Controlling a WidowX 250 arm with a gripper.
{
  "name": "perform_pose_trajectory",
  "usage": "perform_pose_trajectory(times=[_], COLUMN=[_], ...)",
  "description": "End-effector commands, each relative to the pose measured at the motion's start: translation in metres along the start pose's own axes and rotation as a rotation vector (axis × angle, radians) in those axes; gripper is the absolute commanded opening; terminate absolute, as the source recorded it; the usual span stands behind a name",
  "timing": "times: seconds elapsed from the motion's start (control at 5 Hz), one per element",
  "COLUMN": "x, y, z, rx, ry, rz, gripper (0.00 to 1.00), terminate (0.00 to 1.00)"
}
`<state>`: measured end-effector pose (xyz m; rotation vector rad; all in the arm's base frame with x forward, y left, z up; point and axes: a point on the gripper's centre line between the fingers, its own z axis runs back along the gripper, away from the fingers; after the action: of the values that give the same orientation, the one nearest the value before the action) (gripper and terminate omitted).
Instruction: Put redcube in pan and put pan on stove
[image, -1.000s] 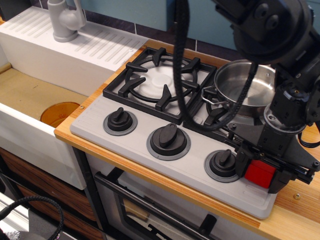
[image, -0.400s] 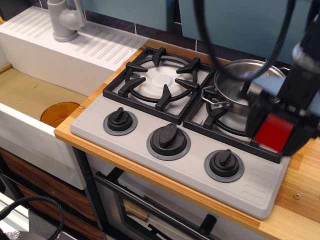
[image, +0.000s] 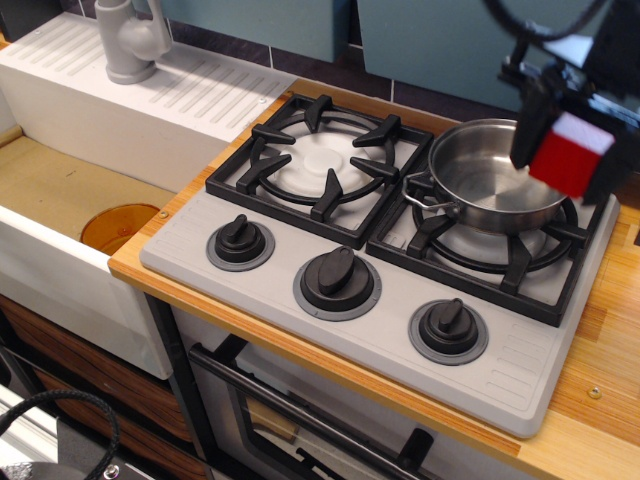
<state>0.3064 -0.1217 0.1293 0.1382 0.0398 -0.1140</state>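
One black robot gripper (image: 568, 150) is in view at the upper right, its two dark fingers (image: 528, 125) clamped on the small bright-red matte cube (image: 568, 155), which hangs in the air between them and touches nothing else.

Directly under and slightly left of the gripper sits the shiny round stainless-steel pan (image: 490, 178) with low straight walls; it rests on the right-hand black grate of the light-grey toy stove (image: 390, 320). The cube overlaps the pan's right rim in this view but is above it, not inside; the pan interior is bare metal. One loop handle of the pan points left, away from the gripper.

Change since 0.4 s ago: gripper and cube have risen and moved toward the back, from over the front right corner of the right grate to above the pan's rim. A second ago the cube was lower still, down at the stove's front right edge beside the right knob. Pan position unchanged across all three.

Far left of the gripper: the left black grate over its white burner (image: 322, 160), unoccupied. Below-left, toward the front: three black knobs (image: 338, 280) in a row. Well beyond those, the white sink (image: 60, 200) with grey tap (image: 128, 40).
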Motion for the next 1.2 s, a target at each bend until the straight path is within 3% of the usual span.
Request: perform_pose_trajectory(times=[0.0, 0.6, 0.8, 1.0], x=[0.037, 0.057, 0.057, 0.052], y=[0.021, 0.017, 0.014, 0.009], z=[0.005, -0.014, -0.012, -0.008], rx=[-0.014, -0.020, -0.010, 0.015], ry=[-0.089, -0.118, -0.121, -0.122], rz=[-0.034, -0.015, -0.019, -0.013], gripper=[0.00, 0.00, 1.00, 1.00], terminate=[0.00, 0.00, 0.00, 0.00])
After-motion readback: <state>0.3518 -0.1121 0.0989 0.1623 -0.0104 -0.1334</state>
